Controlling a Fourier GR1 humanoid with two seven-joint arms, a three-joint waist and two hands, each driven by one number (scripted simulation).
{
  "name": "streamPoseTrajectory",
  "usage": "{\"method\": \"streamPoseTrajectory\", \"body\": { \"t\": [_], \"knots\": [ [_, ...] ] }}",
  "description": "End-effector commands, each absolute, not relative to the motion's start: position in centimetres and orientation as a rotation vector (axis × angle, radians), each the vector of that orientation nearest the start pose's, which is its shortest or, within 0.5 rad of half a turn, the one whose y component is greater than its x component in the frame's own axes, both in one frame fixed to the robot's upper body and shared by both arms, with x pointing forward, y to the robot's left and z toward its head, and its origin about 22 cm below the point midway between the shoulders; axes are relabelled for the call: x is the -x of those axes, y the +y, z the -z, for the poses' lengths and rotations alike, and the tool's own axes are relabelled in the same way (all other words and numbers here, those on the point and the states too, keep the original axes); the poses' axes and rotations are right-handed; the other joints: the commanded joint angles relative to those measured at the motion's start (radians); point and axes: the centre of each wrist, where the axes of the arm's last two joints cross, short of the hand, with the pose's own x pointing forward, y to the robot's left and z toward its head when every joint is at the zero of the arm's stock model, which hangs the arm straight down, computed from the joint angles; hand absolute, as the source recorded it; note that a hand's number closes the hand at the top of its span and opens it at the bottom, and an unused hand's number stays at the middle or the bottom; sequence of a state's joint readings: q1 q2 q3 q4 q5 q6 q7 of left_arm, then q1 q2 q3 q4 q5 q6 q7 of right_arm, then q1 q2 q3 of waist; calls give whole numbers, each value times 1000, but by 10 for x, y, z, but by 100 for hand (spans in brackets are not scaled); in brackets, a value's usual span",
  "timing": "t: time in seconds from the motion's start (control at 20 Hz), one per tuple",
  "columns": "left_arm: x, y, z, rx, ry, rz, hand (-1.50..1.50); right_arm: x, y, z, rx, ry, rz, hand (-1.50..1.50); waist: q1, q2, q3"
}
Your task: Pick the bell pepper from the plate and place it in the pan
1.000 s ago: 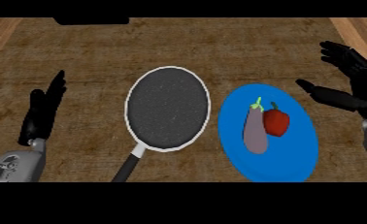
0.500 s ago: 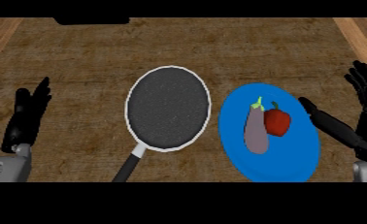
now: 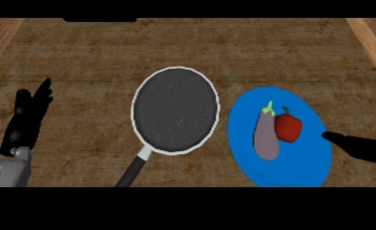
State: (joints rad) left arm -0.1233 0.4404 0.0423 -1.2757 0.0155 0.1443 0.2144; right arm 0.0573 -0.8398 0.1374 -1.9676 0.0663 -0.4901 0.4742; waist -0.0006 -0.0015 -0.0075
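Brown wood-grain counter point(image 3: 183, 45) fills the view. Nearest the lower edge, a black handle point(image 3: 132, 172) slants down and left. At the left edge the left hand point(image 3: 26, 122) rests with its fingers straight and pointing up. At the right edge part of the right hand point(image 3: 356, 145) lies over the plate point(image 3: 294, 172) rim; I cannot tell whether it is spread or closed. On the blue plate the red pepper point(image 3: 288, 127) lies against the eggplant point(image 3: 266, 137), on its right, apart from the right hand. The pan point(image 3: 176, 109) sits just left of the plate. A dark object point(image 3: 99, 19) lies at the far edge.
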Motion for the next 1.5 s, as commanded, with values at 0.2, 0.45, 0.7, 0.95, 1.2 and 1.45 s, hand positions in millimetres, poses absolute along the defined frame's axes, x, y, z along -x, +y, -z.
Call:
{"method": "streamPoseTrajectory", "body": {
  "t": [0.2, 0.45, 0.7, 0.95, 1.2, 1.45],
  "knots": [
    [-289, 332, -16, -456, -1210, 133, 0, -222, -291, -197, 944, -1061, -640, -150, 30, 10, 0],
    [-263, 332, 2, -434, -1203, 158, 0, -231, -260, -201, 941, -875, -738, -150, 63, 8, 3],
    [-281, 344, -9, -480, -1214, 135, 0, -253, -235, -200, 875, -767, -813, -150, 40, 8, 4],
    [-279, 341, -11, -484, -1205, 129, 0, -269, -207, -156, 864, -733, -823, -150, 27, 4, 6],
    [-273, 355, -8, -479, -1195, 90, 0, -279, -215, -144, 904, -686, -849, -150, 9, 2, 6],
    [-273, 365, -19, -487, -1211, 88, 0, -278, -199, -132, 906, -638, -876, -150, 6, 1, 6]
  ]
}}
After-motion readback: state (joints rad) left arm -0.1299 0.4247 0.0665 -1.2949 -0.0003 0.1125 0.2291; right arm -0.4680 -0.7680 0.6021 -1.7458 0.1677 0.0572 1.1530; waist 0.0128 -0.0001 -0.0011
